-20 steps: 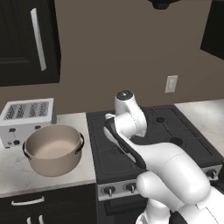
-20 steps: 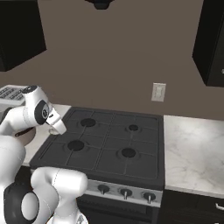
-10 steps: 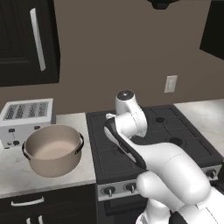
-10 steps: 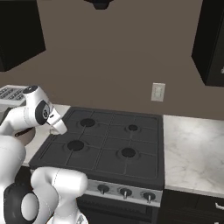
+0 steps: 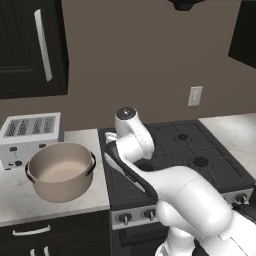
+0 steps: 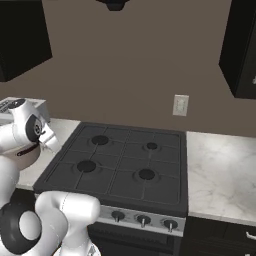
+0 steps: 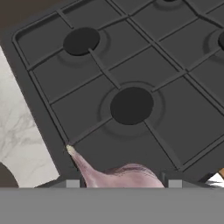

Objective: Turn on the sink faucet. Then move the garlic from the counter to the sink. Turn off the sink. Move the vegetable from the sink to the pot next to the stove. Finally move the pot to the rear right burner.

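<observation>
A pinkish garlic bulb with a pale pointed tip sits between my gripper fingers at the bottom of the hand view, and the gripper is shut on it. In the right base view the gripper hangs over the stove's left edge, beside the pot. The beige pot stands on the counter just left of the stove and looks empty. The rear right burner is bare. Below the hand lie two left burners. Sink and faucet are out of view.
A white toaster stands behind the pot against the wall. Marble counter continues right of the stove. Stove knobs line the front panel. Dark cabinets hang above on both sides.
</observation>
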